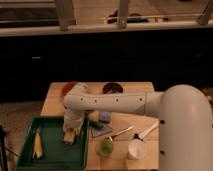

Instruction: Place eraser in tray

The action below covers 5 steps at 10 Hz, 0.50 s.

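The dark green tray [52, 155] lies at the table's front left. My white arm reaches from the right, and the gripper [70, 131] points down over the right part of the tray. A small tan-beige block, the eraser [68, 138], shows right at the gripper's tip, inside the tray's outline. I cannot tell whether it rests on the tray floor or is held just above it. A long thin yellow object [37, 145] lies in the tray's left part.
A small blue block [105, 117] and a dark flat piece [101, 130] lie right of the tray. A green cup [105, 146], a white cup [136, 148] and two utensils [121, 132] stand at the front. A red bowl [67, 89] and a dark bowl [112, 88] are at the back.
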Each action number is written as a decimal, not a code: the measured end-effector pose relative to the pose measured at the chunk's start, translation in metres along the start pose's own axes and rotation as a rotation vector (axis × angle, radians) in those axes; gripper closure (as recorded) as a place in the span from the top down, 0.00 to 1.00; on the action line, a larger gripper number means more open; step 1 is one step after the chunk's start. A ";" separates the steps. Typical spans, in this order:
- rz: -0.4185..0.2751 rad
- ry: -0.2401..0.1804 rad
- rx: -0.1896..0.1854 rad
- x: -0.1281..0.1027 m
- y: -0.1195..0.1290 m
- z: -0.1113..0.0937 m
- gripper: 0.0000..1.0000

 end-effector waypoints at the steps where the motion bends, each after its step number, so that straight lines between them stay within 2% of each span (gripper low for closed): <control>1: 0.002 -0.001 -0.004 -0.001 -0.003 0.001 0.44; 3: -0.002 -0.006 -0.017 -0.002 -0.010 0.005 0.66; 5: -0.010 -0.011 -0.024 -0.004 -0.016 0.008 0.79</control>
